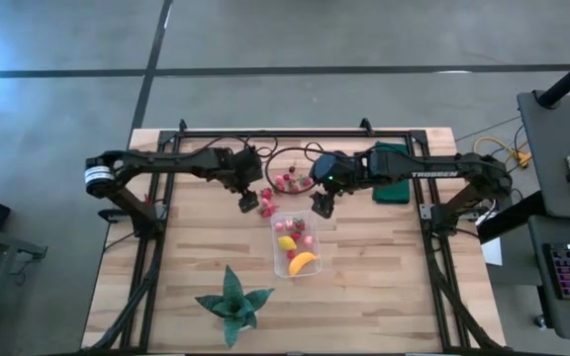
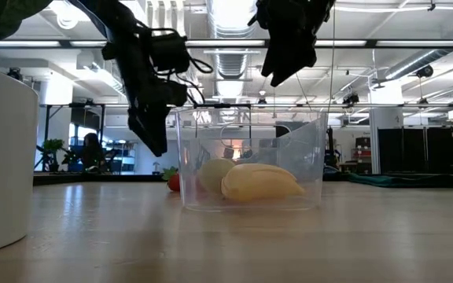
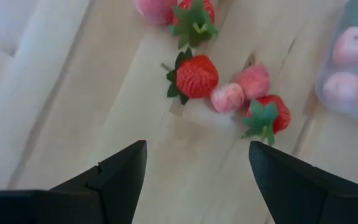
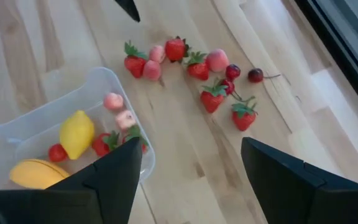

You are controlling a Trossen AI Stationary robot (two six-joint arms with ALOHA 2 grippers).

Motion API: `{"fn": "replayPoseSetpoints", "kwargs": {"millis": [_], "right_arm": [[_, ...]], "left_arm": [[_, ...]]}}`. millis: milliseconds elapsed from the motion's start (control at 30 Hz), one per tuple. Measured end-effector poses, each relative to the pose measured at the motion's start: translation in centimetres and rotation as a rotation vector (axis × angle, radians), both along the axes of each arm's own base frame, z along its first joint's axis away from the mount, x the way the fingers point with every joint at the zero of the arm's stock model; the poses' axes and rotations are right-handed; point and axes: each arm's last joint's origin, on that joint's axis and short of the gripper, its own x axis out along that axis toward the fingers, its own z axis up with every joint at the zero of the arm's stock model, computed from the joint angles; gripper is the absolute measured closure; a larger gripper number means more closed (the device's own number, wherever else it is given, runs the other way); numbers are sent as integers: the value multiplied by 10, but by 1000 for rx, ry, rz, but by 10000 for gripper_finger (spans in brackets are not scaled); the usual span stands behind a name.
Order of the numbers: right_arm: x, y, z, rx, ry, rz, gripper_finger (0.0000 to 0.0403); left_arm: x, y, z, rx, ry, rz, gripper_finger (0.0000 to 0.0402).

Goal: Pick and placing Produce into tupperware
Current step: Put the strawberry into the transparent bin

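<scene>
The clear tupperware (image 1: 297,243) stands on the table and holds a yellow banana (image 4: 35,173), a yellow lemon (image 4: 76,133) and a few red and pink strawberry pieces (image 4: 118,118). More loose strawberry pieces (image 4: 194,67) lie on the wood just beyond its far side. My left gripper (image 1: 248,204) hovers open over the pieces nearest the container's far-left corner; a red strawberry (image 3: 195,76) and a pink piece (image 3: 228,98) lie ahead of its fingers. My right gripper (image 1: 322,206) is open above the container's far-right corner (image 4: 191,140) and touches nothing.
A green spiky plant (image 1: 232,303) in a white pot (image 2: 2,157) stands near the table's near edge, left of the container. A dark green flat rectangle (image 1: 392,180) lies under the right arm. A black cable loop (image 1: 287,150) hangs from the right arm above the far strawberry pieces.
</scene>
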Motion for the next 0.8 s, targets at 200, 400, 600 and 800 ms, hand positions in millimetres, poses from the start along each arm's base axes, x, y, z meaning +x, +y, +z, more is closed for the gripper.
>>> {"fn": "replayPoseSetpoints", "kwargs": {"millis": [200, 400, 600, 800], "right_arm": [[-1, -2, 1, -18, 0, -20, 136], [-2, -6, 0, -17, 9, -33, 135], [-2, -7, 0, -8, 7, -49, 139], [-2, -7, -1, -4, 6, -58, 134]], "left_arm": [[10, -3, -14, 31, 24, -117, 133], [21, -7, -19, 147, 12, -277, 133], [25, 0, -16, 238, -16, -296, 133], [31, 7, -16, 261, -86, -279, 133]]}}
